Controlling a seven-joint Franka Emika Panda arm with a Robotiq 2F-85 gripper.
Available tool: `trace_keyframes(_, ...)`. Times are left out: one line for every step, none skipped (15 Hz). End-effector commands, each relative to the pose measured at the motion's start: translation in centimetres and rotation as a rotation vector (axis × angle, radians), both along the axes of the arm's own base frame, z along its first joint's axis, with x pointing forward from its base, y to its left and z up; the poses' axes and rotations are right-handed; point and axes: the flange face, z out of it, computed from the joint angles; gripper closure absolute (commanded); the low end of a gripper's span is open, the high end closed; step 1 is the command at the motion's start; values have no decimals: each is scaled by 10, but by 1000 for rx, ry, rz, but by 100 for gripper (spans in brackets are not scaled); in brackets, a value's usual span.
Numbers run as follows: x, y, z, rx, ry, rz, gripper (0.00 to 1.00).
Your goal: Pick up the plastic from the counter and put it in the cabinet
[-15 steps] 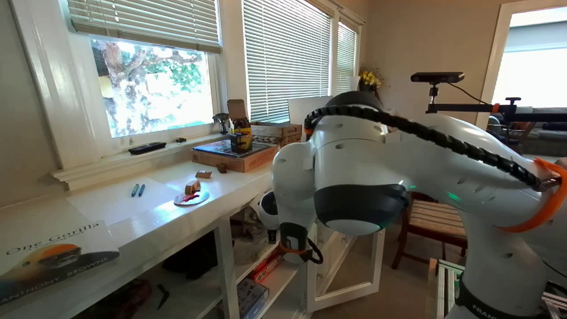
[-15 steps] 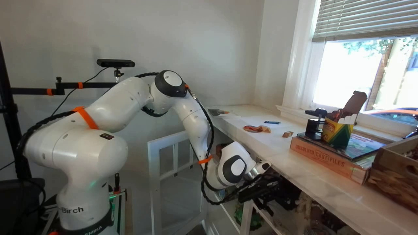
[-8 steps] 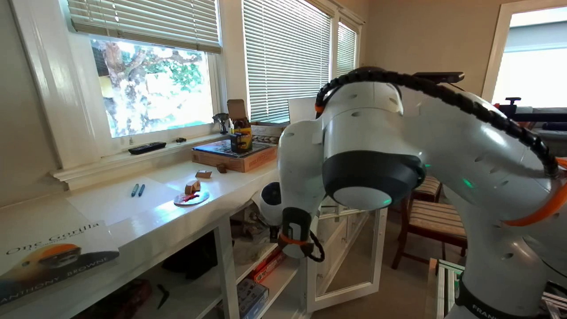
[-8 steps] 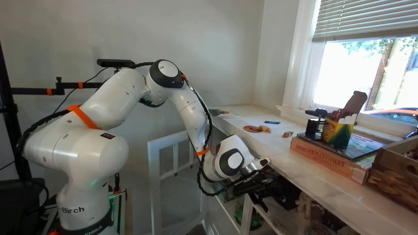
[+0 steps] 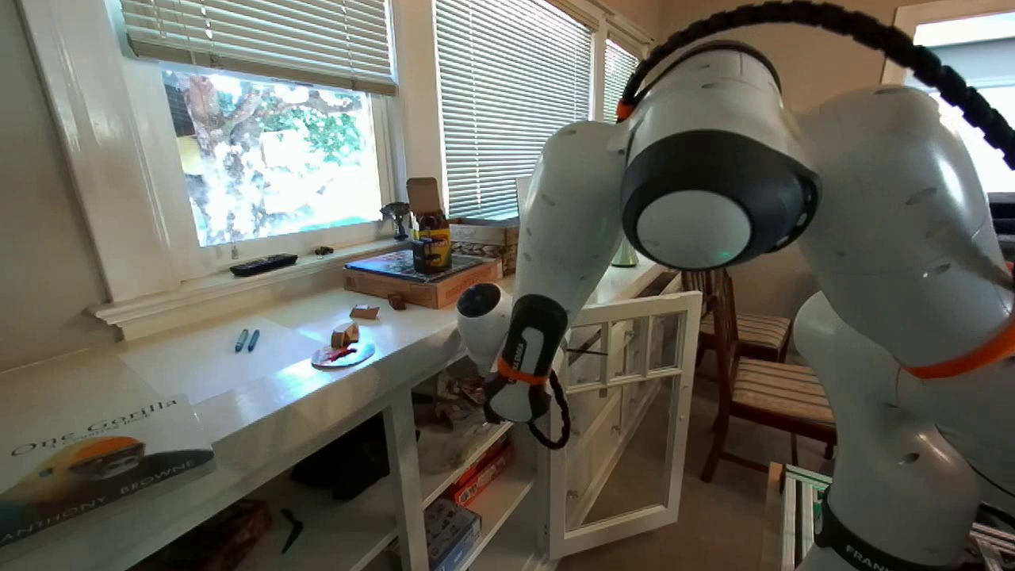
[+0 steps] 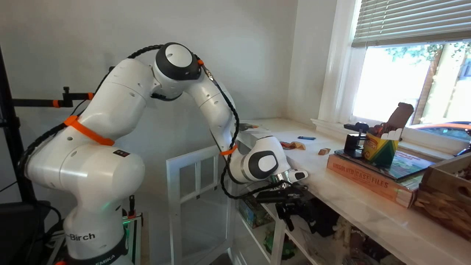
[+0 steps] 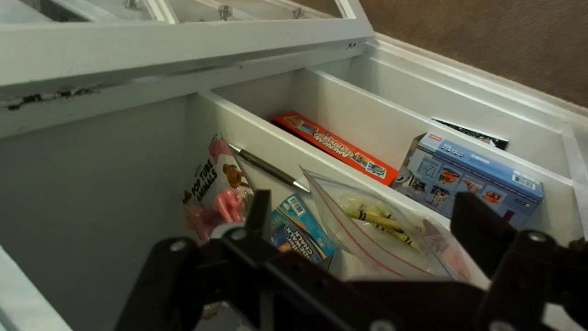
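Cabinet (image 5: 408,476) stands open in an exterior view. In an exterior view your arm (image 6: 213,110) hangs beside the counter (image 6: 342,195). Wrist view: your gripper (image 7: 366,196) has fingers (image 7: 259,212) wide; whether the clear bag (image 7: 372,243) inside is the plastic, you cannot tell.

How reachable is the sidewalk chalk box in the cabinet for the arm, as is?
Likely yes: the open claw faces the chalk box, nothing visible lies between them, and the cabinet door stands open.

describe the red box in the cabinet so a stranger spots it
Under the white counter, find the cabinet with its glass door open. One shelf down from the sidewalk chalk lies the red box: slim, unlike the chunky blue box beside it.
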Motion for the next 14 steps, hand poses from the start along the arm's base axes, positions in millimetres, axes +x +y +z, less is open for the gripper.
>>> trace_keyframes(-18, 6, 23, 74, 30, -101, 0)
trace_keyframes(-21, 9, 26, 90, 32, -127, 0)
trace_keyframes(-22, 11, 30, 104, 31, -148, 0)
trace_keyframes(-24, 15, 36, 130, 29, -163, 0)
trace_keyframes(-26, 19, 40, 156, 19, -178, 0)
trace_keyframes(-28, 23, 47, 181, 10, -191, 0)
trace_keyframes(-29, 28, 51, 201, 0, -205, 0)
trace_keyframes(-29, 30, 57, 218, -13, -216, 0)
trace_keyframes(-31, 34, 63, 238, -19, -224, 0)
trace_keyframes(-32, 37, 68, 251, -38, -232, 0)
trace_keyframes(-32, 39, 73, 264, -48, -235, 0)
trace_keyframes(-32, 43, 79, 275, -63, -237, 0)
trace_keyframes(-33, 45, 84, 288, -73, -237, 0)
trace_keyframes(-34, 47, 88, 298, -81, -240, 0)
